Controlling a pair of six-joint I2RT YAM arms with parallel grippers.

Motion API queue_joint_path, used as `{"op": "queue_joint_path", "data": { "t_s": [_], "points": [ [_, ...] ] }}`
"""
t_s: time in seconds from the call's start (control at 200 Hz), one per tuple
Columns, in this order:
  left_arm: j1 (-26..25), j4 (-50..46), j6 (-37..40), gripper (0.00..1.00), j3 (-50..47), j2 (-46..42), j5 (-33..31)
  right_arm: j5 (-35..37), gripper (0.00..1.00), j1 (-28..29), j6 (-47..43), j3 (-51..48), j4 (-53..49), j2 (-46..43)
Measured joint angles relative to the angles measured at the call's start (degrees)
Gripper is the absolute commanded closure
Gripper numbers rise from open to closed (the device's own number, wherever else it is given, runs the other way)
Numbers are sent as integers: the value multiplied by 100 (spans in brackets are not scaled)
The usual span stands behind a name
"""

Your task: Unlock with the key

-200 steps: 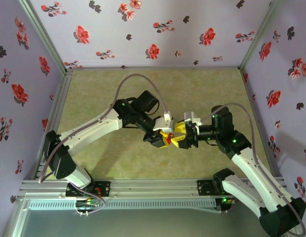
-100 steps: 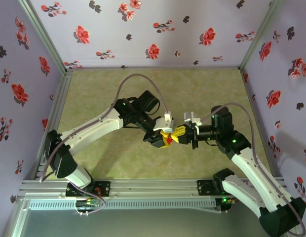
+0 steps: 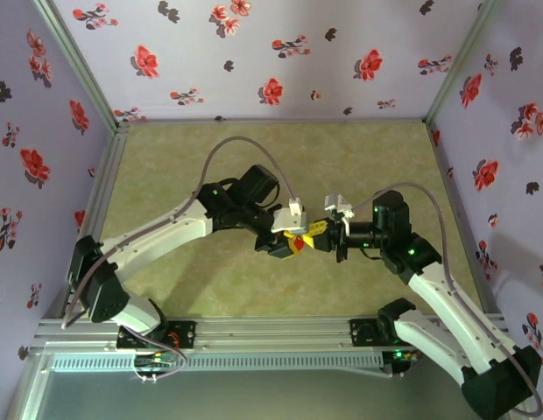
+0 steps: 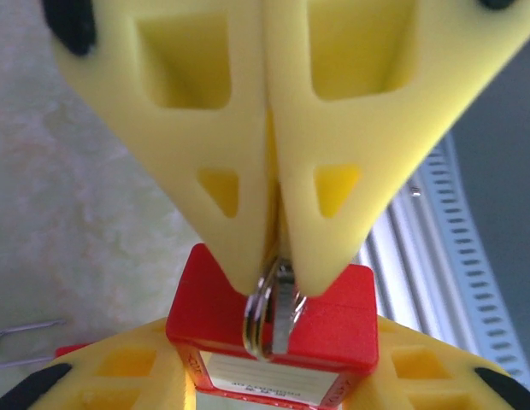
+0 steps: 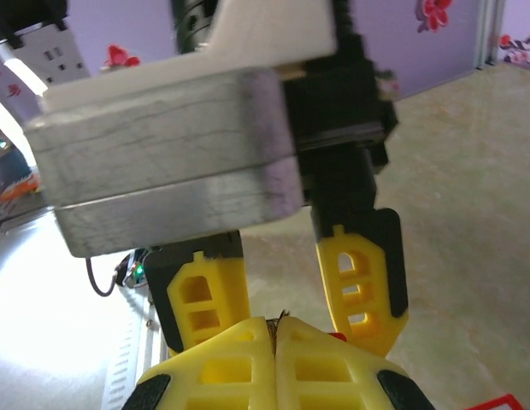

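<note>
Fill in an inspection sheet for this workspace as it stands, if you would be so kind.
Surface: mottled beige tabletop.
Job's things: red padlock and key meet; insertion cannot be told.
Clutter: wire shackle with a red edge beside it, lying on the tabletop.
Tools: left tool shut on the red padlock; right tool shut on the key.
Cables: one grey cable arches over each arm.
Surroundings: purple floral walls; aluminium rail at the near edge.

place: lab test booth | evidence: floral-papered walls (image 3: 280,44); aluminium frame rail (image 3: 271,330); mottled tabletop (image 3: 166,162)
</note>
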Motion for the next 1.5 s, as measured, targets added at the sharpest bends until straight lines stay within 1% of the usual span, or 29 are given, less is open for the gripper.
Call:
{"op": "queue_joint_path", "data": {
  "t_s": [0.03, 0.065, 0.08, 0.11, 0.12, 0.18, 0.205, 0.23, 0.275, 0.375, 0.495, 0.595, 0.71, 0.87, 0.94, 1.12, 1.235, 1.5],
  "points": [
    [-11, 190, -96, 100, -120, -72, -122, 103, 86, 11, 131, -57, 96, -35],
    [-22, 422, -201, 100, -238, -138, -251, 240, 83, 22, 275, -133, 249, -98],
    [-26, 514, -249, 100, -282, -162, -302, 319, 77, 24, 411, -166, 299, -131],
    [-28, 717, -354, 100, -376, -212, -413, 472, 60, 37, 584, -238, 431, -216],
    [-28, 774, -402, 100, -404, -225, -459, 518, 57, 37, 643, -254, 452, -238],
    [-9, 1141, -634, 100, -557, -293, -730, 846, 47, 66, 984, -389, 643, -463],
    [7, 1294, -730, 100, -619, -310, -839, 997, 37, 72, 1093, -426, 693, -557],
    [22, 1434, -839, 100, -675, -330, -953, 1141, 32, 81, 1187, -444, 728, -651],
    [46, 1657, -1075, 100, -765, -343, -1139, 1419, 29, 94, 1388, -459, 791, -800],
    [101, 1958, -1685, 100, -828, -343, -1530, 2103, 27, 94, 1851, -459, 911, -1086],
    [293, 2081, -2796, 100, -717, -317, -2035, 2562, 30, 94, 2299, -472, 968, -1167],
    [461, 2044, -3731, 100, -481, -216, -2332, 2719, 33, 96, 2688, -728, 1292, -1167],
    [507, 2052, -4695, 100, -369, -149, -2507, 2756, 36, 118, 3154, -1261, 1871, -1014],
    [450, 2035, -5702, 100, -367, -101, -2658, 3034, 38, 470, 3399, -1567, 2308, -647],
    [415, 1956, -5963, 100, -326, -101, -2765, 3182, 38, 706, 3397, -1569, 2542, -538],
    [323, 1934, -6369, 100, -199, -50, -2892, 3467, 44, 1126, 3257, -1558, 2920, -59],
    [295, 1897, -6498, 100, -192, -17, -2909, 3652, 47, 1193, 3165, -1556, 2951, 223],
    [210, 1888, -6647, 100, -188, -15, -2949, 4076, 48, 1193, 2981, -1519, 2957, 376]
  ]
}}
